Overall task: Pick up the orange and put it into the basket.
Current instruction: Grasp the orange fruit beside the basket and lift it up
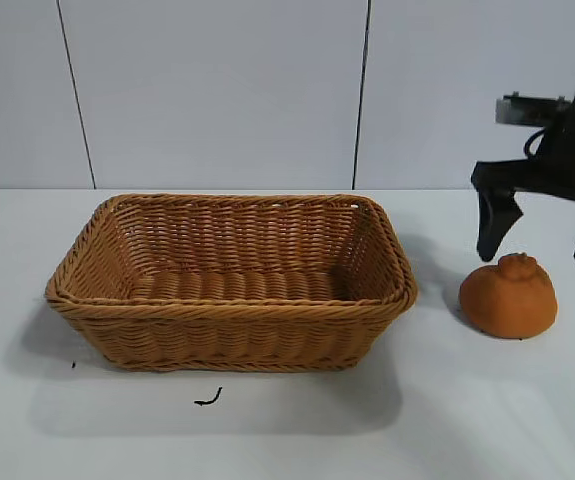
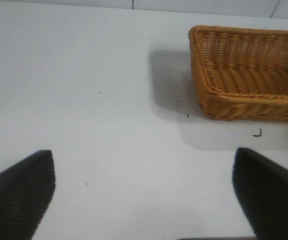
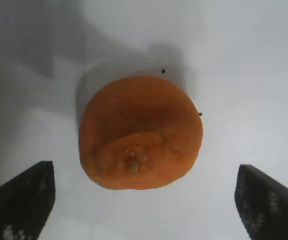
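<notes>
The orange [image 1: 508,297], dull and lumpy with a knob on top, sits on the white table to the right of the basket [image 1: 229,305]. My right gripper [image 1: 542,245] hangs open just above and behind it, one finger on each side and neither touching. In the right wrist view the orange [image 3: 140,132] lies between and beyond the two dark fingertips [image 3: 23,200]. The wicker basket holds nothing. My left gripper [image 2: 144,185] is open over bare table, with the basket [image 2: 249,105] off to one side in its view. The left arm does not show in the exterior view.
A small dark curled scrap [image 1: 208,398] lies on the table in front of the basket. A grey panelled wall [image 1: 217,90] stands behind the table. Bare white table stretches between basket and orange and along the front.
</notes>
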Robot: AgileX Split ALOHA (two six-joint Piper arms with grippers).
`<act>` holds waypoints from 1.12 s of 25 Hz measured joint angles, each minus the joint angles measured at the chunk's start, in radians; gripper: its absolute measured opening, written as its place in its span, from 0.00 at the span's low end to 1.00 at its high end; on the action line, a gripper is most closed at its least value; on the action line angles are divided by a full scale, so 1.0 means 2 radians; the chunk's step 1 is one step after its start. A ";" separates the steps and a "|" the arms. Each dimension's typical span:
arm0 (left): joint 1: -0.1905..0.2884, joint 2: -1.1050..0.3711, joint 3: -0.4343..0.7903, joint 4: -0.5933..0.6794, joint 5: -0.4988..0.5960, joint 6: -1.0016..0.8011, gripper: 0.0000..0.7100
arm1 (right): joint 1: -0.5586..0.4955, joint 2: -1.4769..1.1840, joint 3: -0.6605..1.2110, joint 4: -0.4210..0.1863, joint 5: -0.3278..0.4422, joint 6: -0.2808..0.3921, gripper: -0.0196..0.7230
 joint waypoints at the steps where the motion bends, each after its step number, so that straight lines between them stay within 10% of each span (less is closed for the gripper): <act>1: 0.000 0.000 0.000 0.000 0.000 0.000 0.98 | 0.000 0.001 0.000 0.000 -0.005 0.000 0.96; 6: 0.000 0.000 0.000 0.000 0.000 0.000 0.98 | 0.000 0.001 0.000 0.001 -0.014 0.001 0.78; 13: 0.000 0.000 0.000 0.000 0.000 0.000 0.98 | 0.000 0.001 -0.002 0.001 -0.007 0.001 0.18; 28: 0.000 0.000 0.000 0.000 0.000 0.000 0.98 | 0.000 -0.058 -0.052 0.002 0.077 -0.003 0.16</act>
